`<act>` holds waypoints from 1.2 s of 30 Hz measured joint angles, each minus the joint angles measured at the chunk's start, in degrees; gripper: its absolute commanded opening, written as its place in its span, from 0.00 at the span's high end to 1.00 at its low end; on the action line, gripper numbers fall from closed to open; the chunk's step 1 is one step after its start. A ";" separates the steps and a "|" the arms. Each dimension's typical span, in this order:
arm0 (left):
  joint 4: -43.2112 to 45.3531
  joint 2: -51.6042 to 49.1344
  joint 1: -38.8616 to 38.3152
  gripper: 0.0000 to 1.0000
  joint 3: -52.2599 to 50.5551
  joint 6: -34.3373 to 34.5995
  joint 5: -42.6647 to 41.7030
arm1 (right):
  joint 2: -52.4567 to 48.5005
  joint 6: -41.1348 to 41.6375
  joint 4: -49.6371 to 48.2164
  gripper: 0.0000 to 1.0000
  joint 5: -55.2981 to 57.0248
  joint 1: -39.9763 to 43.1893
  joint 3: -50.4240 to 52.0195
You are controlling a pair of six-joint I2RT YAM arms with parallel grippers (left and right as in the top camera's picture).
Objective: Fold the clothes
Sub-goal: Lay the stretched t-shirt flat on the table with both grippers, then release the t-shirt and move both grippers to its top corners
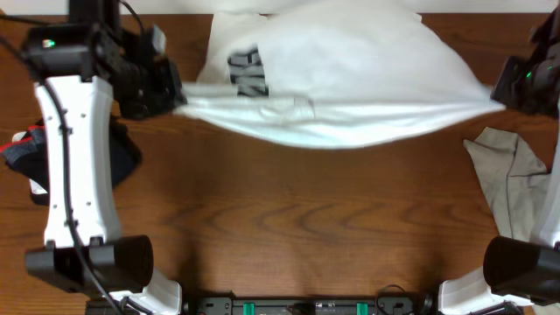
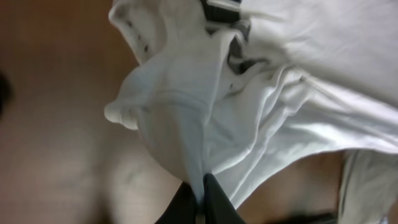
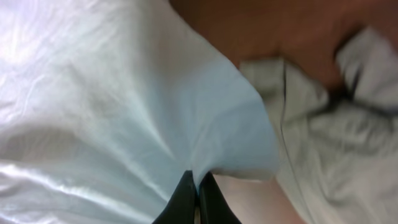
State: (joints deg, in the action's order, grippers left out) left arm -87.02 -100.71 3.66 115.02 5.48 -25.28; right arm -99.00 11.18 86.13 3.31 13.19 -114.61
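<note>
- Reading from the left: a dark cloth (image 1: 22,150) lies bunched on the table (image 1: 297,227) under my left arm, apart from the shirt.
- Left gripper (image 1: 175,94): pinched tight on the shirt's left end, with cloth gathered at the fingertips.
- White shirt (image 1: 350,79): stretched between both grippers at the table's far side, long axis running left to right. Its dark letters (image 1: 249,74) sit nearer the left gripper, and its near edge sags mid-span.
- Right gripper (image 1: 497,98): clamped on the shirt's right end. Neither arm is nearer, so I judge the fold needs both carrying this edge across the long axis.
- Grey garment (image 1: 512,175): loose on the table near the right gripper.
- Containers: none visible.
</note>
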 measured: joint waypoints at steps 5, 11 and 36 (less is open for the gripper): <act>1.55 -0.04 0.00 0.94 -16.11 -2.27 0.63 | 0.00 -1.79 -0.20 0.99 2.14 0.00 11.17; 5.18 -0.02 0.00 0.94 -33.18 -3.23 1.29 | 0.02 -2.45 -3.04 0.99 2.80 0.00 25.18; 19.41 9.94 0.00 0.94 -47.34 -3.17 1.75 | 0.00 1.88 -16.22 0.99 2.64 3.50 41.40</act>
State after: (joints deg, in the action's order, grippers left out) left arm -67.61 -90.76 3.66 67.68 2.31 -23.53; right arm -99.00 13.06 69.91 5.96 16.69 -73.21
